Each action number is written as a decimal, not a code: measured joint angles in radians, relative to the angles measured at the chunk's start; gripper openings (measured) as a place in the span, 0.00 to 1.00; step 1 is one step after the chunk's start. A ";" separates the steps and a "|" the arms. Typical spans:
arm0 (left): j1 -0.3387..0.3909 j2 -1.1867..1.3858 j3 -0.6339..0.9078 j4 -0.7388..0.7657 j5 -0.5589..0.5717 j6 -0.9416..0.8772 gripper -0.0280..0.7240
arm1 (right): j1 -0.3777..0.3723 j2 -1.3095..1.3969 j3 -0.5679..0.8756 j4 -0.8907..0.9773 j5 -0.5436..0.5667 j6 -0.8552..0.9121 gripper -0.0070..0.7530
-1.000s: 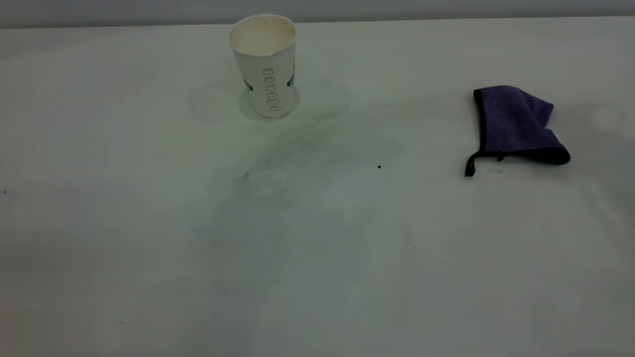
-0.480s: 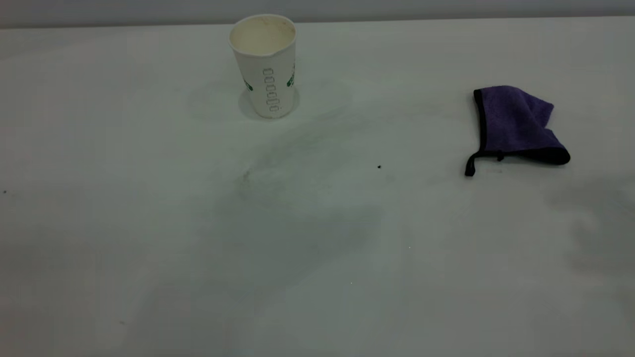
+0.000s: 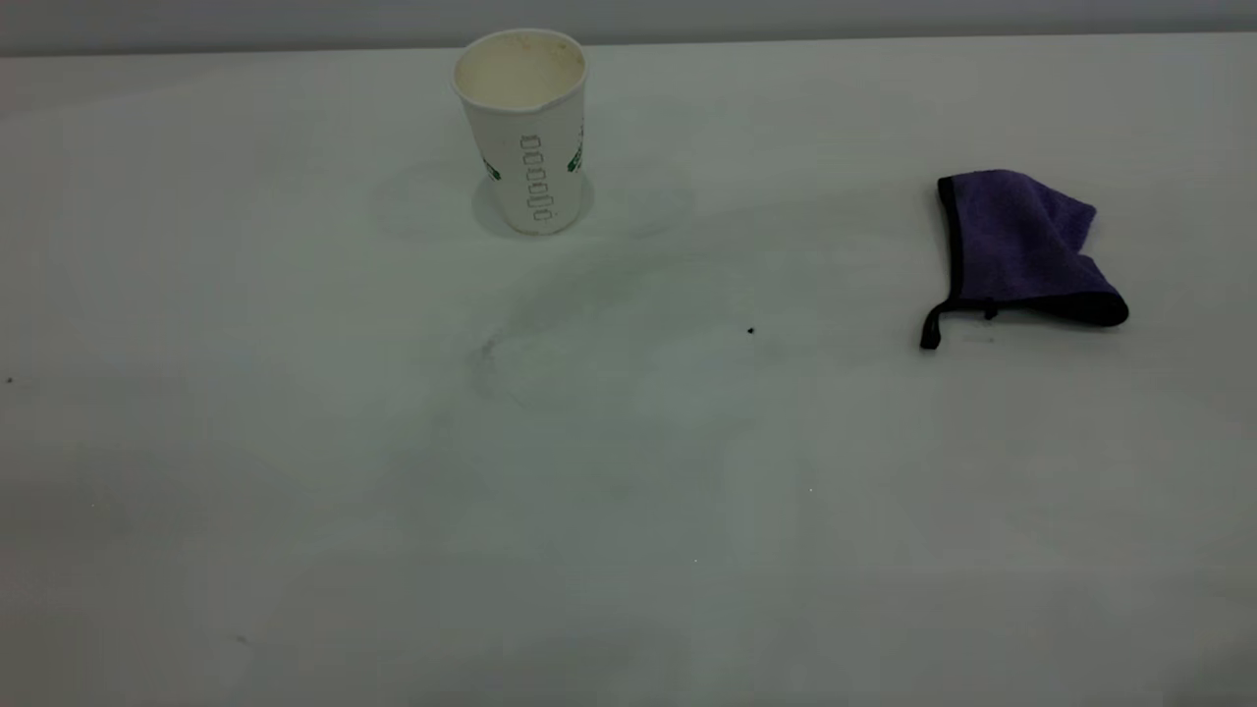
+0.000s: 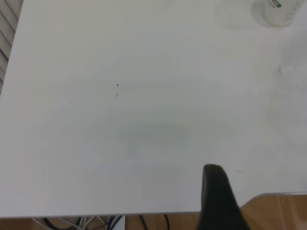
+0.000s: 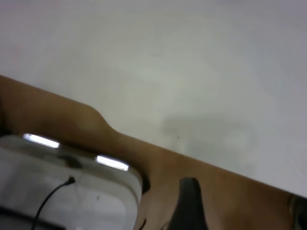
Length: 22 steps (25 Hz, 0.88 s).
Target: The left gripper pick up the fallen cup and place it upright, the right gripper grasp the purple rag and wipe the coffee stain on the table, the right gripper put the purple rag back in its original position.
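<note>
The white ribbed cup point(image 3: 523, 128) with green print stands upright at the back of the table point(image 3: 295, 442), its cream inside showing; its base also shows in the left wrist view point(image 4: 280, 12). The purple rag point(image 3: 1021, 250) lies crumpled at the right, black loop toward the front. No dark coffee puddle shows, only a faint smear point(image 3: 491, 349) on the white top in front of the cup. Both grippers are out of the exterior view. My left gripper point(image 4: 264, 179) hangs closed over the table's front edge. My right gripper point(image 5: 244, 191) is closed and empty beyond the table edge.
A tiny black speck point(image 3: 750, 331) lies between smear and rag. The table's rounded front corner point(image 4: 268, 196) and the brown floor show in the left wrist view. A white box with a cable point(image 5: 62, 187) sits beside the table in the right wrist view.
Soft arm shadows on the middle and right of the table have drifted off toward the front. Cup and rag have not moved.
</note>
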 joint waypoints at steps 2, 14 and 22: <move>0.000 0.000 0.000 0.000 0.000 0.000 0.71 | 0.025 -0.108 0.039 -0.007 0.000 0.013 0.90; 0.000 0.000 0.000 0.000 0.000 0.000 0.71 | 0.099 -0.525 0.191 -0.072 -0.057 0.153 0.87; 0.000 0.000 0.000 0.000 0.000 0.000 0.71 | 0.099 -0.691 0.257 -0.091 -0.101 0.223 0.86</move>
